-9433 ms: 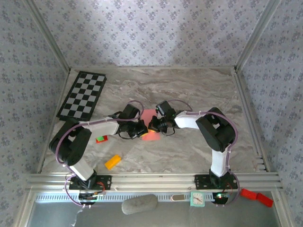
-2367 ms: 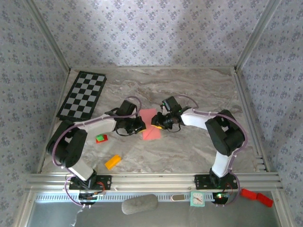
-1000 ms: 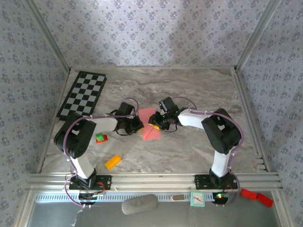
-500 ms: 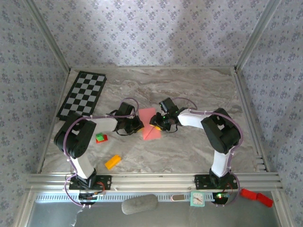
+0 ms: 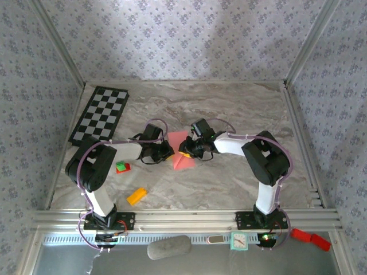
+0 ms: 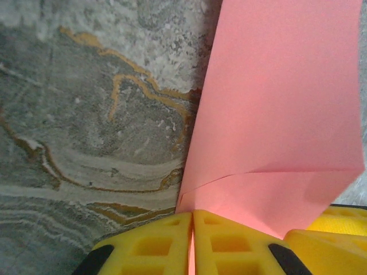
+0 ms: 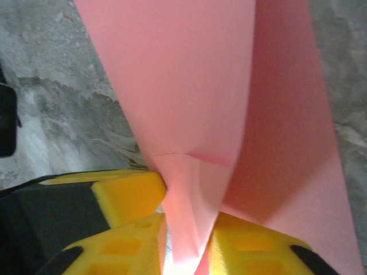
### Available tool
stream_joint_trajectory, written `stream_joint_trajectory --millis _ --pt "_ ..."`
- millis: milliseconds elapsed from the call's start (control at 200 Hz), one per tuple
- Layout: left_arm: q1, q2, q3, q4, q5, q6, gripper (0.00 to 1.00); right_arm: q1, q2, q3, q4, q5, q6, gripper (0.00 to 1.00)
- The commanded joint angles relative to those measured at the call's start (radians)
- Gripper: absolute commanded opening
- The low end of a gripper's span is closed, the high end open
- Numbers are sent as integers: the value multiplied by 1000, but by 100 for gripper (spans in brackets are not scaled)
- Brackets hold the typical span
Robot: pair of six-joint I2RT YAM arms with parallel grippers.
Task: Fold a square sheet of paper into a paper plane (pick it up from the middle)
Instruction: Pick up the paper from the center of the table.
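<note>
The marble-patterned table (image 5: pixel 241 109) carries a checkerboard (image 5: pixel 100 114) at far left, a red-and-green block (image 5: pixel 122 167) and an orange block (image 5: pixel 136 196) nearer, and the creased square sheet of paper (image 5: pixel 182 162) mid-table.

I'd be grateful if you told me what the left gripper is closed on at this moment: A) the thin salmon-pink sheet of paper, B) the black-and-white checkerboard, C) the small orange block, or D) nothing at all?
A: in the left wrist view the left gripper is shut on the thin salmon-pink sheet of paper, whose folded corner runs down between its jaws.
</note>
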Motion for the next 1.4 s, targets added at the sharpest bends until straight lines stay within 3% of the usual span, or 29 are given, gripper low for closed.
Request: stream_joint_trajectory --millis 0,305,485,580,705,959,1154,1394 --pt "10 8 -21 -53 -23 1 11 8 13 -7 28 -25 7 21" --pt "28 -26 -14 -54 20 31 14 6 27 0 17 -8 -11 9" --pt "81 -132 -24 -98 63 78 23 -7 -36 -10 50 3 -56 1" --pt "102 -215 -31 -132 70 98 36 -21 -97 -26 94 -9 -85 1" --pt "116 -316 -58 -97 110 87 61 -50 -182 -49 166 -52 -98 0" --pt "113 -411 -121 190 264 -48 97 -108 -304 -85 337 -198 -43 1" --pt "91 -414 -133 395 319 -143 96 -112 -336 -81 401 -257 2 2" --pt "91 -440 -145 529 330 -181 82 -121 -331 -93 457 -297 54 2"
